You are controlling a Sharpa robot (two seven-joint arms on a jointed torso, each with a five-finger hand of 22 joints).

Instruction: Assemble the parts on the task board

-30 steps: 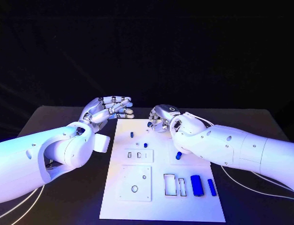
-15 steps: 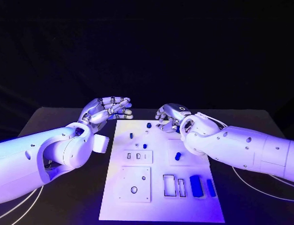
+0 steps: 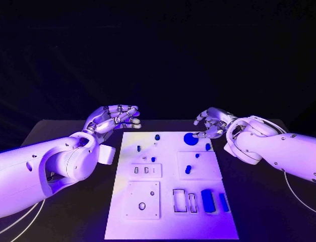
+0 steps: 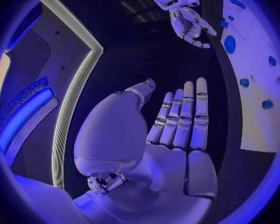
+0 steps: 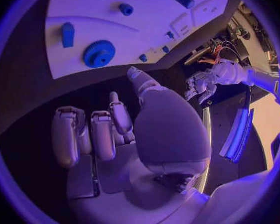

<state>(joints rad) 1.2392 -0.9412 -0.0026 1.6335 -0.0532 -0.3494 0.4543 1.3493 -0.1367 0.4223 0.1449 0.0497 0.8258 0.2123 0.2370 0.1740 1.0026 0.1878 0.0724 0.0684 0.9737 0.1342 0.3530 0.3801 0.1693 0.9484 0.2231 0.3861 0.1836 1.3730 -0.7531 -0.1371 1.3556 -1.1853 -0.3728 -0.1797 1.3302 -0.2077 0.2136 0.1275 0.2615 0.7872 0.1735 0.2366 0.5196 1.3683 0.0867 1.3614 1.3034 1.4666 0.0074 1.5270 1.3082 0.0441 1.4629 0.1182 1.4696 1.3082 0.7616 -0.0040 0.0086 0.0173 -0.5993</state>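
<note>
Left hand (image 3: 116, 119): fingers loosely curled with gaps between them, holding nothing; it hovers just off the board's far left corner. In its wrist view the fingers (image 4: 184, 114) lie straight and side by side.
Board (image 3: 129, 224): white plate between the two hands, reaching back toward you from both.
Small parts (image 3: 157, 136): blue pegs scattered on the far part of the board, some nearer your left hand, others nearer your right.
Gear (image 3: 191, 138): blue toothed wheel lying flat on the board, just beside your right hand's fingertips; whether they touch it you cannot tell.
Right hand (image 3: 214, 123): fingers bent and apart, nothing in them; it sits at the board's far right corner, above the gear.
Long parts (image 3: 208, 200): blue bars near the slots, at the board's near end, well apart from both hands.
Risk, gear: a flat wheel gives you little edge; fingers closing from above may slide it or knock the block (image 5: 68, 34) beside it.
Risk, board: it appears unclamped; a sideways push could likely shift it.
Surface: black table (image 3: 70, 126), matte.
Room: dark behind the table; lit strips show in the wrist views.
</note>
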